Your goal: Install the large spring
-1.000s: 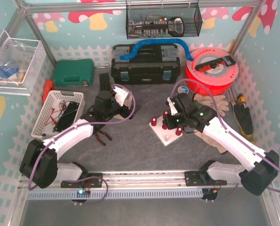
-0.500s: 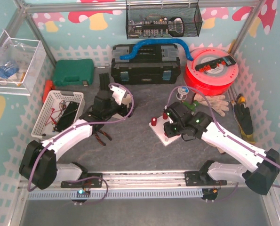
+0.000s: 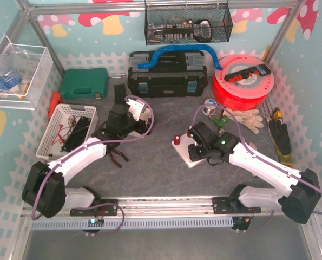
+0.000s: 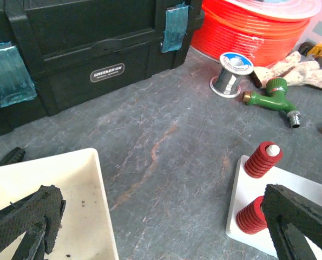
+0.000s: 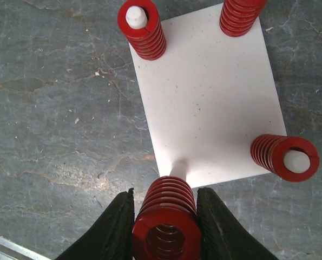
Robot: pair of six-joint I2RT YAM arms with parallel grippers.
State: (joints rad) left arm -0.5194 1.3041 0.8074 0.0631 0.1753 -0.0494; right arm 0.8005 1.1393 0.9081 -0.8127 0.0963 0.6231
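On black plastic toolbox (image 4: pixel 85 49) front: small silver nameplate (image 4: pixel 106 72), reads roughly "GREENER"; smaller line beneath illegible.

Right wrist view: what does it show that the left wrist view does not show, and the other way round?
Only the right wrist view shows a red coil spring held between the right arm's jaws, close to a bare white peg at the edge of the white rectangular base plate. Only the left wrist view shows the black plastic toolbox, the orange-red filament reel, a small silver wire spool, a green tap fitting and a white tray corner. Both show that plate, red springs seated on its pegs, and the grey stone-patterned tabletop.
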